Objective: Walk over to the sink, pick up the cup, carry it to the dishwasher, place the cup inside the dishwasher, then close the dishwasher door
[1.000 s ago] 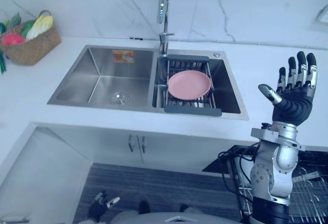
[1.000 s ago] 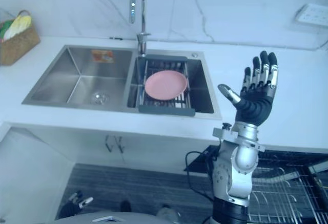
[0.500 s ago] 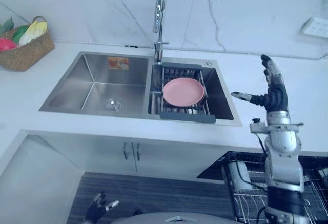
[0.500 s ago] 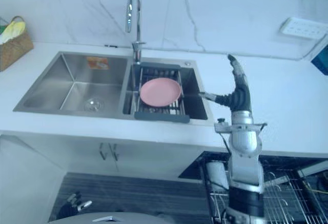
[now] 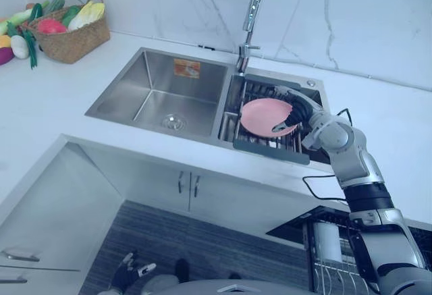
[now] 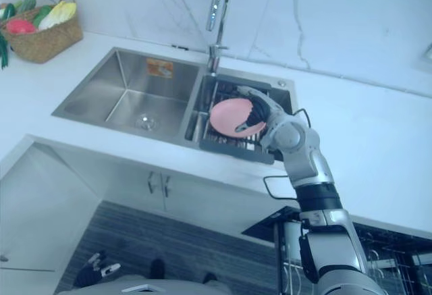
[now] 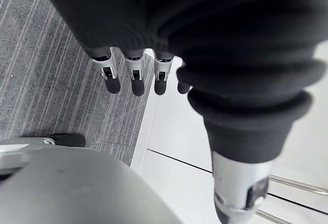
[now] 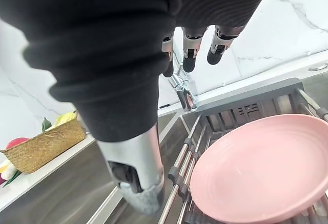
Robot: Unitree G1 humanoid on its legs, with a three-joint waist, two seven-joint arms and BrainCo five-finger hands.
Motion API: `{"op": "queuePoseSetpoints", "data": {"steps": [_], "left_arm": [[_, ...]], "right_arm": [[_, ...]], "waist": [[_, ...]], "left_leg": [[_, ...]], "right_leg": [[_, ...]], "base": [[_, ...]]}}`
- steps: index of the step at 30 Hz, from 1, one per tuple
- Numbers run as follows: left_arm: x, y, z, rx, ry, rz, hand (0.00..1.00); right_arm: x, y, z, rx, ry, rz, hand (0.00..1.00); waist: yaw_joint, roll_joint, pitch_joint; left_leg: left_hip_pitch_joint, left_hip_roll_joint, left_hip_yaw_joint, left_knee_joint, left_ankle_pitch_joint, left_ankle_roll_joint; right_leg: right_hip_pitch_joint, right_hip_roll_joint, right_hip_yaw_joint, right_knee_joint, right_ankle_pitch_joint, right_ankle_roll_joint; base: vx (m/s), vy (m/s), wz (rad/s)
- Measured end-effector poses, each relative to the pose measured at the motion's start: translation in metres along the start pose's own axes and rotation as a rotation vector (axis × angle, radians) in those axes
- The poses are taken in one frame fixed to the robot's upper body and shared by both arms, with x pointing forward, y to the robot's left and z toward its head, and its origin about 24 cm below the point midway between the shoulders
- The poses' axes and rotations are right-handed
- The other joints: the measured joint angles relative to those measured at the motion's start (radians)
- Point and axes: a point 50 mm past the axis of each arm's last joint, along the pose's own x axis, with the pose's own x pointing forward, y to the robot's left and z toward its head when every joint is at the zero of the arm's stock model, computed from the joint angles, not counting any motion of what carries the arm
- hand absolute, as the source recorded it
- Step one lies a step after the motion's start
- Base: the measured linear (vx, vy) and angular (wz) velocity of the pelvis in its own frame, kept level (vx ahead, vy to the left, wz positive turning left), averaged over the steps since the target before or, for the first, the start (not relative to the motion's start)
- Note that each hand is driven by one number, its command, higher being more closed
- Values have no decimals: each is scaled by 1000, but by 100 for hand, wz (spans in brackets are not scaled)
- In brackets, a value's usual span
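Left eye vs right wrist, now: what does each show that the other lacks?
Left eye adds the left basin's drain, cabinet doors and left hand. Right wrist adds the close look: right hand open, fingers straight above the plate. Both share plate, rack, tap, basket.

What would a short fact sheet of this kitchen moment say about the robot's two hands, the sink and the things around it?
right hand: open, reaching over the right basin, fingers and thumb spread about the edge of the pink plate; contact cannot be told
left hand: open, hanging low over the striped floor
pink plate: lying on a drain rack in the right basin
sink: steel, two basins
tap: behind the divider
woven basket: on the white counter, far left, holding vegetables
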Motion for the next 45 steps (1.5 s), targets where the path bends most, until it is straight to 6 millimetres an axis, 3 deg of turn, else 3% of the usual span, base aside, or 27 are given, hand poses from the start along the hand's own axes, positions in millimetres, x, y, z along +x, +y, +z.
{"op": "queuePoseSetpoints", "data": {"steps": [6, 11, 13, 19, 21, 25, 33, 37, 45], "left_arm": [[1, -1, -1, -7, 14, -1, 0], [3, 0, -3, -47, 73, 8, 0], [4, 2, -5, -73, 108, 16, 0], [8, 4, 0, -114, 109, 28, 0], [8, 3, 0, -133, 108, 31, 0], [7, 3, -3, -143, 116, 32, 0], [7, 5, -1, -137, 113, 36, 0], [8, 6, 0, -136, 108, 39, 0], [10, 1, 4, -146, 97, 23, 0]], "right_arm": [[0, -1, 0, -2, -2, -2, 0], [-4, -10, -3, -34, -6, -13, 0], [-7, -16, -6, -50, -2, -26, 0], [-11, -26, -11, -120, 31, -66, 0], [-11, -26, -11, -156, 34, -83, 0], [-13, -21, -12, -232, 35, -66, 0], [-14, -2, -32, -318, 125, -4, 0], [-12, 7, -39, -348, 157, 16, 0], [4, -25, -29, -373, 154, -88, 0]], "waist": [[-7, 4, 8], [-31, 1, 10], [-38, -3, 12], [-47, -8, 16], [-44, -8, 16], [-42, -9, 18], [-28, -21, 30], [-25, -20, 46], [-13, -1, 82]], "left_leg": [[-2, 5, 30, 0, -6, 3], [-3, 5, 73, 0, -15, 14], [3, 2, 84, 0, -22, 8], [23, -2, 84, 0, -18, -1], [31, -1, 84, 0, -28, -20], [33, 11, 164, -1, -44, -5], [1, 1, 169, 0, -38, -9], [-1, -5, 160, 1, -24, 16], [-19, -4, 148, 1, -16, 8]], "right_leg": [[-2, -1, 16, -1, 0, 0], [-2, -10, 21, 2, 3, 3], [0, -16, 25, 7, 8, 14], [14, -23, 18, 33, -1, 2], [21, -23, 15, 38, -3, 1], [28, -34, 9, 42, -13, 16], [-6, -46, 9, 49, -30, 21], [-7, -45, -9, 47, -27, 26], [-22, -41, -15, 42, -24, 22]], "base": [[-55, 11, -3], [2, 19, -7], [60, 17, -8], [49, -5, 6], [-16, -15, 9], [-65, -7, 8], [0, 9, 3], [116, -25, 12], [21, -52, 4]]}}
